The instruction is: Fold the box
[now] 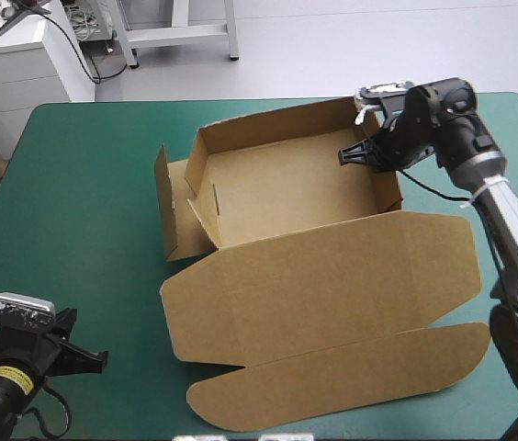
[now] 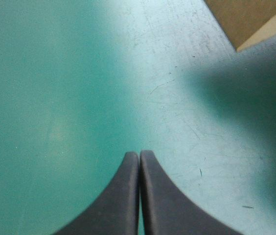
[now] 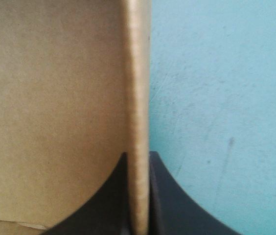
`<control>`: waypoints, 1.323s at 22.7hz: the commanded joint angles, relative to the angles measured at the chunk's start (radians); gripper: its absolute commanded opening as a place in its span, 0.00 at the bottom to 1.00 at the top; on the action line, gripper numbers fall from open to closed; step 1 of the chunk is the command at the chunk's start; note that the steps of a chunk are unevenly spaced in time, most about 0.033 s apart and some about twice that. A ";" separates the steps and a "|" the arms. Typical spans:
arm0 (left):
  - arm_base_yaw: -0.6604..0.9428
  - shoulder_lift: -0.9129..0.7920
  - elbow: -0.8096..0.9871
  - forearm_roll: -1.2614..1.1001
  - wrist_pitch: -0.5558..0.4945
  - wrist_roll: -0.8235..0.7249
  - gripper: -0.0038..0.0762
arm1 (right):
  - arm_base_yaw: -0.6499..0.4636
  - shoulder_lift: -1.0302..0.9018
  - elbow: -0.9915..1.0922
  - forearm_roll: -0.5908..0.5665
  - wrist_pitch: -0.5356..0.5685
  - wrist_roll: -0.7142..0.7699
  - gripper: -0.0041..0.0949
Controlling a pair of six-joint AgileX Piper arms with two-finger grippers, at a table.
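Observation:
The brown box [image 1: 287, 184] stands mid-table as an open tray, with its walls raised and its lid [image 1: 332, 294] lying flat toward the near edge. At the left end a side flap [image 1: 165, 197] stands loose outside the tray. My right gripper [image 1: 362, 154] is at the tray's right wall, shut on it. In the right wrist view that wall's edge [image 3: 139, 122] runs up between the two black fingers [image 3: 167, 200]. My left gripper [image 2: 139, 159] is shut, empty, low over the teal-green cover near the front left corner. A corner of the box [image 2: 248, 19] shows ahead of it.
Bare teal-green cover [image 1: 75, 211] lies left of the box, between it and my left arm [image 1: 20, 354]. The lid's rounded front flap [image 1: 342, 386] reaches close to the table's near edge.

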 commanded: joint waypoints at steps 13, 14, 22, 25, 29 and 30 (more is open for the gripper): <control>-0.006 0.009 -0.025 -0.036 -0.139 -0.001 0.35 | -0.021 -0.257 -0.029 -0.082 0.006 0.046 0.02; -0.006 0.009 -0.025 -0.036 -0.147 -0.001 0.50 | -0.021 -0.257 -0.029 -0.082 0.006 0.046 0.02; -0.006 0.009 -0.036 -0.035 -0.198 -0.001 0.66 | -0.021 -0.257 -0.029 -0.082 0.006 0.027 0.02; -0.006 0.067 -0.128 -0.033 -0.200 -0.027 0.64 | -0.021 -0.255 -0.029 -0.082 0.006 0.020 0.02; -0.006 0.210 -0.260 0.022 -0.179 -0.112 0.63 | -0.021 -0.255 -0.029 -0.078 0.006 0.016 0.02; -0.006 0.249 -0.282 0.029 -0.165 -0.132 0.62 | -0.021 -0.255 -0.029 -0.075 0.006 0.011 0.02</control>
